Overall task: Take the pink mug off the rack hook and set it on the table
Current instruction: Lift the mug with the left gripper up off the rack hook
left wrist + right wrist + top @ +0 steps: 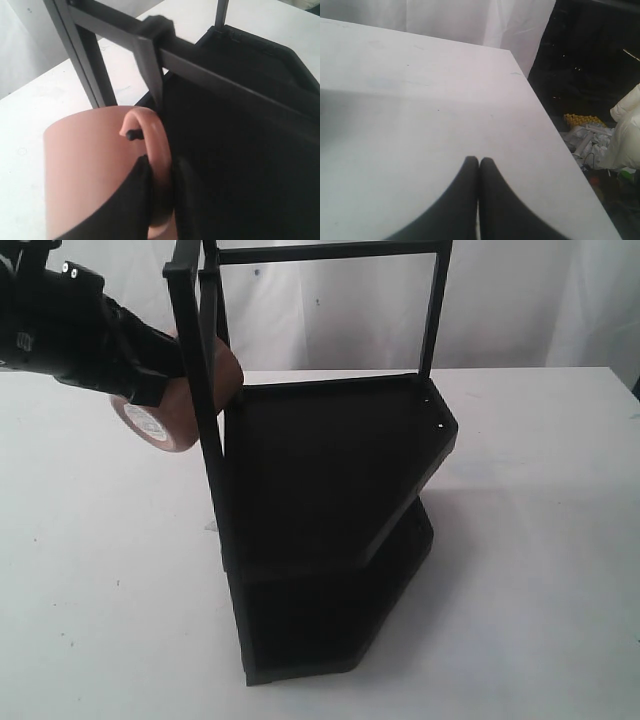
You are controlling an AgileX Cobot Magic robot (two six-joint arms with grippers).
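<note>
The pink mug hangs tilted at the upper left post of the black rack, its white-stickered base facing outward. In the left wrist view the mug shows its handle, with a small black hook tip poking through the loop. My left gripper is shut on that handle, one finger against the mug's wall and the other on the rack side. In the exterior view the left gripper reaches in from the upper left. My right gripper is shut and empty above the white table.
The rack's top bar and upright posts stand close around the mug. White table lies below and to the left of the mug. Beyond the table edge, the right wrist view shows floor clutter.
</note>
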